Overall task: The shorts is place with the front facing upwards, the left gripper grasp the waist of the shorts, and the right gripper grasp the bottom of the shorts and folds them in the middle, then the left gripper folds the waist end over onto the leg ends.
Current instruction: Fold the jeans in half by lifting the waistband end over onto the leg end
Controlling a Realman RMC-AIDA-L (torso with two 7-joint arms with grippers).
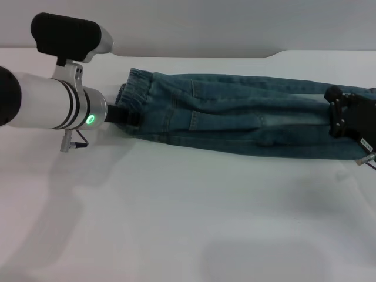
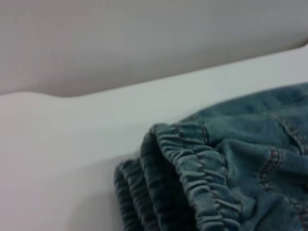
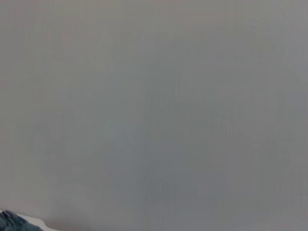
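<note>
Left gripper (image 1: 122, 114): nearest the head camera, at the elastic waist (image 1: 134, 94); jaw opening cannot be told.
Shorts (image 1: 235, 114): already folded lengthwise, a narrow strip across the white table (image 1: 176, 223).
Right gripper (image 1: 346, 120): on the leg ends (image 1: 361, 150); grip cannot be told.
Remaining: waist over hems.
Obstacles: none visible.

A plain white table (image 1: 176, 223) carries long blue-green denim shorts (image 1: 235, 120), lying flat and folded lengthwise. Their gathered waistband sits at the left gripper (image 1: 122, 114) fingers; the leg ends reach the right gripper (image 1: 346, 117) fingers.
</note>
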